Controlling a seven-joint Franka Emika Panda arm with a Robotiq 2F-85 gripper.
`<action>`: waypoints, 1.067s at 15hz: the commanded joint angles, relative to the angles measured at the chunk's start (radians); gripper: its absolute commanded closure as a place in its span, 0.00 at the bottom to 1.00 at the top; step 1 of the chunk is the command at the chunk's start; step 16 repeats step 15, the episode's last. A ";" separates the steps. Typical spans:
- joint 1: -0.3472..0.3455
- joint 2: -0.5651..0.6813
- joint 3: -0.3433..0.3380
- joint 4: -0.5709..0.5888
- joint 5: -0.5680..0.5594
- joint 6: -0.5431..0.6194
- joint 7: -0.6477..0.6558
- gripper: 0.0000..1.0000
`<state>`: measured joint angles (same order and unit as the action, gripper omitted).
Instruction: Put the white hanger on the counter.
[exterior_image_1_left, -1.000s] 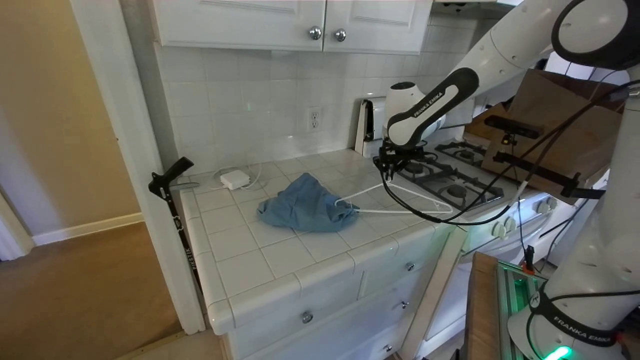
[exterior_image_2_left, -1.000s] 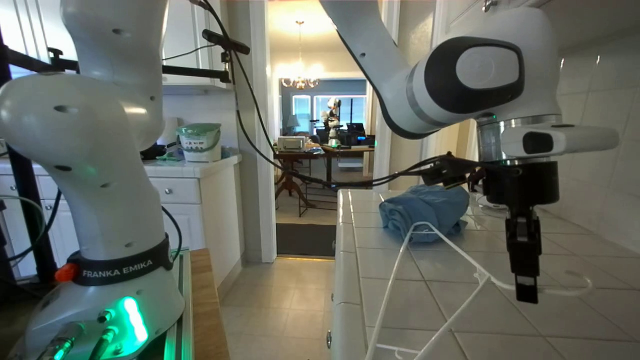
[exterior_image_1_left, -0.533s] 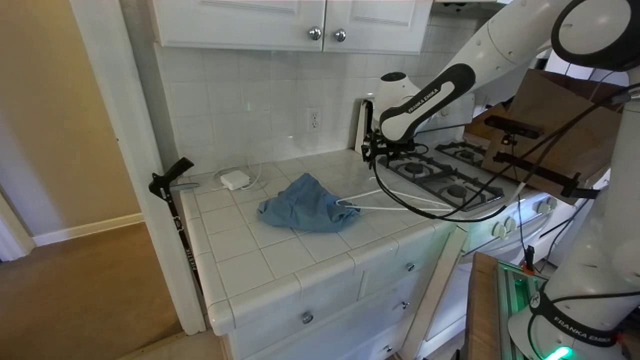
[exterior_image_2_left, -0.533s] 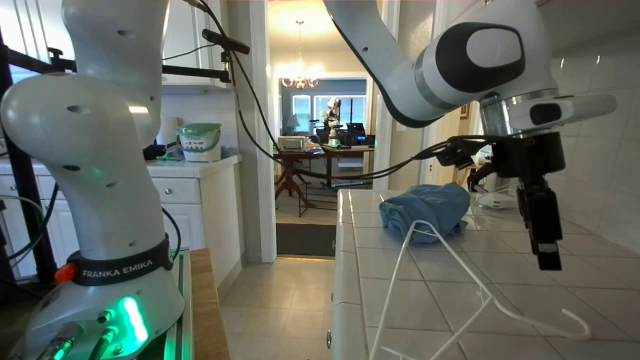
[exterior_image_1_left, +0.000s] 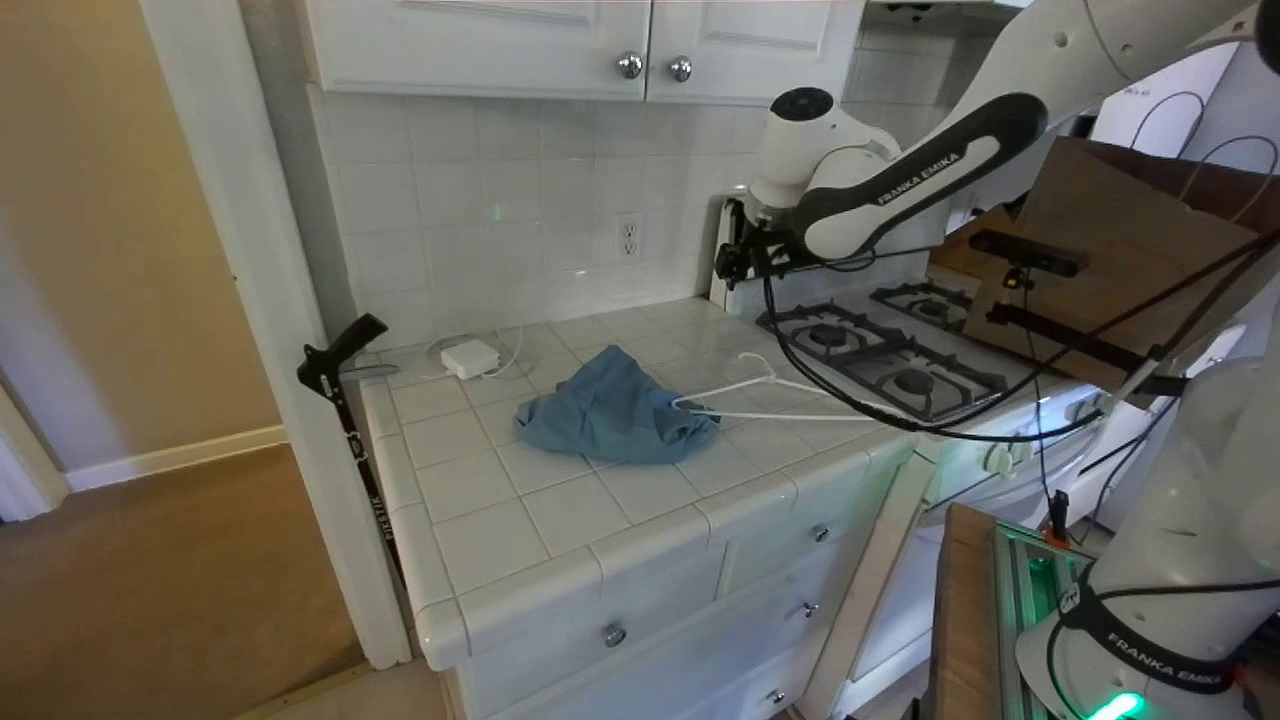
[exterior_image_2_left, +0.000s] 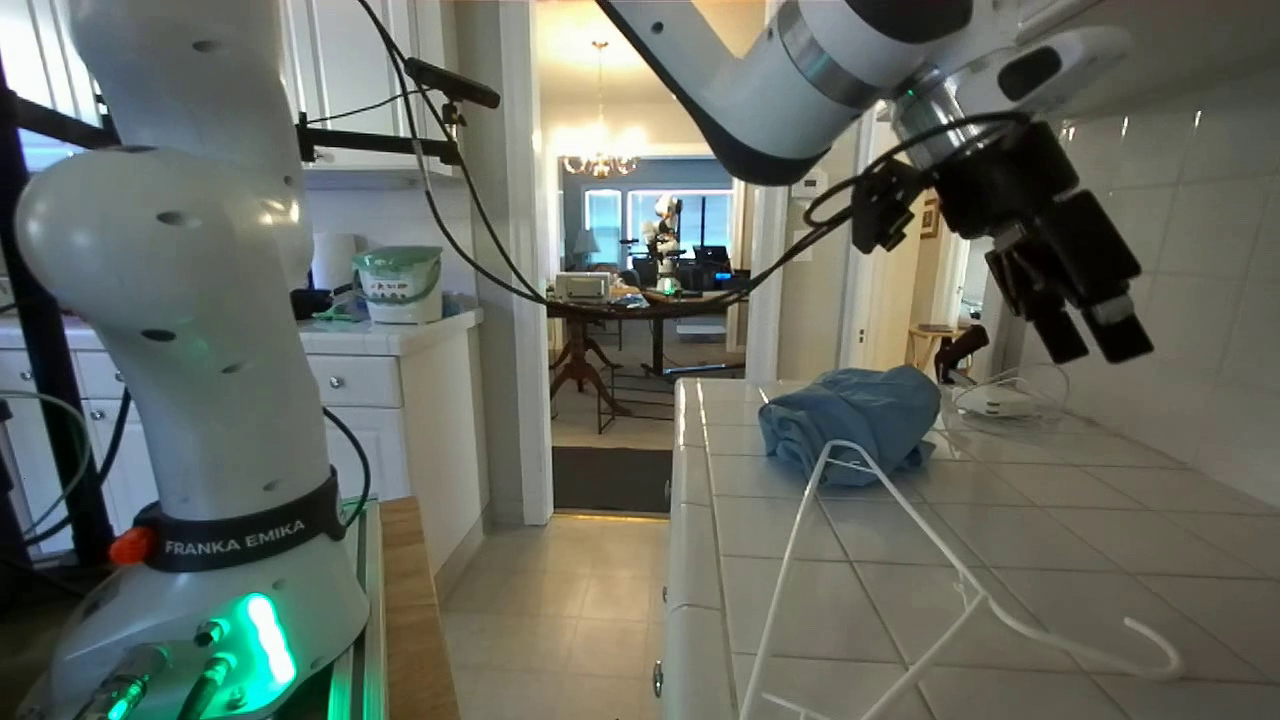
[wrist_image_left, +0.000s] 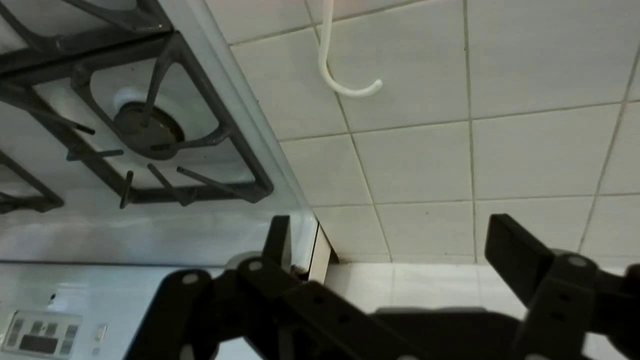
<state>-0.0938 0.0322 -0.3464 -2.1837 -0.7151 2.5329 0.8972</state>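
The white hanger (exterior_image_1_left: 768, 378) (exterior_image_2_left: 984, 597) lies over the white-tiled counter (exterior_image_1_left: 490, 530) (exterior_image_2_left: 1100, 530) beside the stove. One corner overlaps the edge of the blue cloth (exterior_image_1_left: 615, 410) (exterior_image_2_left: 850, 425) and looks raised there; whether it rests on the cloth I cannot tell. The opposite corner is hidden behind a cable in an exterior view. Only the hook end of the hanger (wrist_image_left: 325, 45) shows in the wrist view, above the tiles. My gripper (exterior_image_2_left: 1097, 345) (wrist_image_left: 390, 237) hangs tilted, well above the counter and apart from the hanger. Its fingers stand wide apart with nothing between them.
A gas stove (exterior_image_1_left: 900, 360) with black grates (wrist_image_left: 150, 140) borders the counter. At the back corner sits a small white box (exterior_image_1_left: 470, 358) with a cord. A black grabber stick (exterior_image_1_left: 355, 430) leans at the counter's end. Cables (exterior_image_1_left: 900, 425) loop from the arm over the stove.
My gripper, which was at the hanger's hook, has opened, risen and tilted away toward the wall. The hanger's hook has dropped lower; the cloth has not moved.
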 joint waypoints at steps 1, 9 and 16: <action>-0.046 -0.211 0.063 -0.128 -0.144 -0.030 0.081 0.00; -0.114 -0.559 0.203 -0.285 -0.077 -0.035 0.036 0.00; -0.143 -0.565 0.233 -0.277 -0.057 -0.029 0.023 0.00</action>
